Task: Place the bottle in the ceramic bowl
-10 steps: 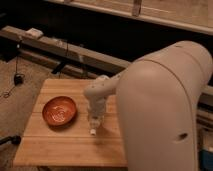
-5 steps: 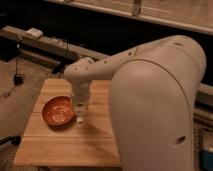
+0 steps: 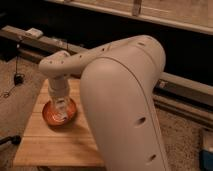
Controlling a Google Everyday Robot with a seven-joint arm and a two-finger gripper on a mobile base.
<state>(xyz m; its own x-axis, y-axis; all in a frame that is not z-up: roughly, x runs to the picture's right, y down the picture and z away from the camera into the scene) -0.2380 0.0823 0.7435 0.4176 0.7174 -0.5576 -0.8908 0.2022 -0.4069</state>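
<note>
Our arm [image 3: 122, 95] fills most of the view, a big cream-white shell sweeping from the lower right up and over to the left, where it bends down toward the table [image 3: 45, 142]. That table is light wood, set on a speckled floor [image 3: 15, 95] with a dark rail [image 3: 30, 42] running behind it.

On the table's left half sits 1 bowl [image 3: 60, 114], orange-red and round, partly covered by our wrist. The gripper [image 3: 61, 112] hangs straight down over the bowl's middle, its tip well above the rim. We see a pale, whitish shape at the tip, and we take it for the bottle [image 3: 62, 109], upright or nearly so over the bowl. We cannot tell whether the gripper has hold of it, nor whether the bottle touches the bowl's bottom.
</note>
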